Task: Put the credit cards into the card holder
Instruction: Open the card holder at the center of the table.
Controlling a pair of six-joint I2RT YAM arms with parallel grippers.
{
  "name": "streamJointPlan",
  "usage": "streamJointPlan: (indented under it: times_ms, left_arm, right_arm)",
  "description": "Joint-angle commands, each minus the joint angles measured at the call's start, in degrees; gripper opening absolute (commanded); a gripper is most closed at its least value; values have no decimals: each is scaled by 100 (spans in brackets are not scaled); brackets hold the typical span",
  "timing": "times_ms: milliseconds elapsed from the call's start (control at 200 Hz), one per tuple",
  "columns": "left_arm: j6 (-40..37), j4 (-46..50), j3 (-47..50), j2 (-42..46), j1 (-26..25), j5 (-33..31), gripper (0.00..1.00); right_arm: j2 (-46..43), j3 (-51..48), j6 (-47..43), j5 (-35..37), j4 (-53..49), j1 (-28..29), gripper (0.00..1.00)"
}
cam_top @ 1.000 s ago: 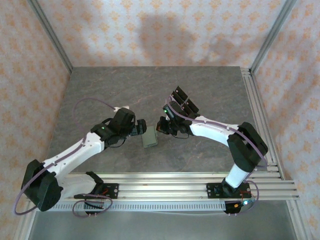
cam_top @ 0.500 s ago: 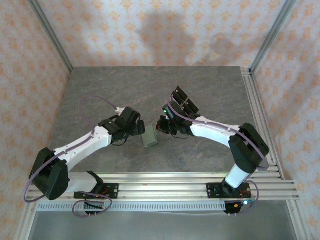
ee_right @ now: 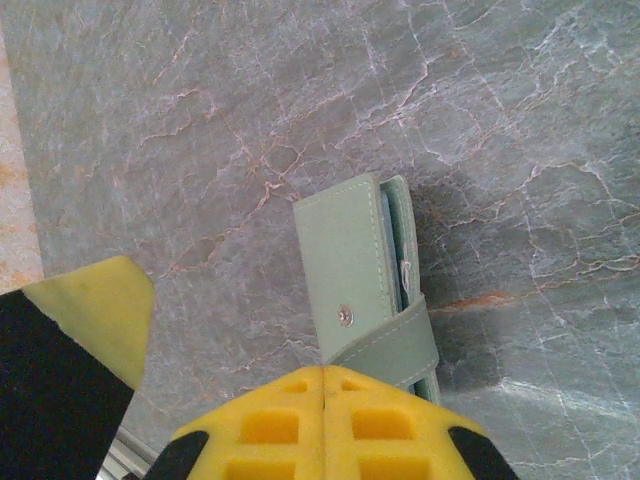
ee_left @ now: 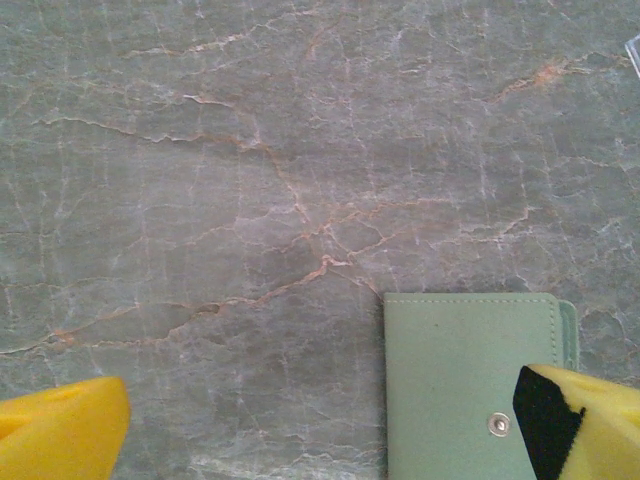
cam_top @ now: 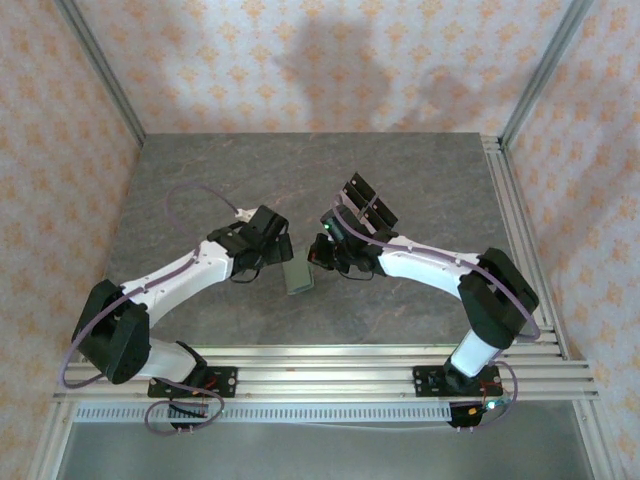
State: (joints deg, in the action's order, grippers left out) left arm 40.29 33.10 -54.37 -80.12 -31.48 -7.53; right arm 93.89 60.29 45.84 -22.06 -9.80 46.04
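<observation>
The card holder [cam_top: 298, 277], a sage-green wallet, lies folded on the stone table between both grippers. My left gripper [cam_top: 280, 250] is open just left of it. In the left wrist view its gripper [ee_left: 320, 425] spans bare table and the wallet [ee_left: 465, 375]; its right finger [ee_left: 585, 430] overlaps the wallet beside the metal snap [ee_left: 497, 425]. My right gripper [cam_top: 322, 256] is shut; its tips [ee_right: 325, 390] meet over the wallet's [ee_right: 345, 250] strap [ee_right: 395, 345], whose end is hidden beneath them. The credit cards are hidden; the pale layers [ee_right: 393, 235] between the flaps are unclear.
Two dark blocks [cam_top: 367, 200] sit behind the right arm. A clear plastic corner [ee_left: 633, 50] peeks in at the left wrist view's top right. Aluminium rails [cam_top: 520, 220] run along the right and near table edges. The left arm's yellow-black finger [ee_right: 85, 320] stands left of the wallet.
The left arm has stretched forward and its gripper has slid right and back, closer to the wallet. The right gripper has shifted slightly left. The wallet has stayed put.
</observation>
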Motion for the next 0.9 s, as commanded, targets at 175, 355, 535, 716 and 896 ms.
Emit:
streamJointPlan:
  times_ms: [175,355,535,716,896]
  left_arm:
    - [130,-212,-44,-79,331,342,100]
    - [58,-287,-151,-215,446,565,100]
    - [96,-428,-150,-429,463,786,100]
    - [154,-573,-151,-513,462,906,100]
    - [172,-686,-109,-526,466,1021,100]
  right_arm:
    - [-139,132,48,35,133,28,0]
    - [-74,119,170,-84,397,28,0]
    - [-175,132,189,-61,443,28,0]
    - [-280,229,188,-104,393,28,0]
    - [-371,280,214,-110,389,23,0]
